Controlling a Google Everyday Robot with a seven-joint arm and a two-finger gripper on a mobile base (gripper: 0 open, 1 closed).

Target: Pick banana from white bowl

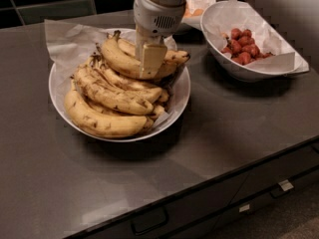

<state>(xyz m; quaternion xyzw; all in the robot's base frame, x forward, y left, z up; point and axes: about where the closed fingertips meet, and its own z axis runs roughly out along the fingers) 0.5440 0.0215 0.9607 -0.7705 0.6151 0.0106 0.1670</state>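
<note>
Crowning the white bowl [181, 87], the banana [119, 59] lies beneath the hand [149, 67].

Dark grey countertop [249, 133], handled drawers [199, 210] below, black tiled wall [50, 1] behind

You'll find the white bowl [182, 91] left of centre on the surface [224, 138], with other bananas [104, 122] piled in it. The end effector [151, 58] is at the banana [119, 61] on the pile's far side. A second bowl [259, 74] sits near the right edge, and a third bowl [199, 20] at the far edge.
</note>
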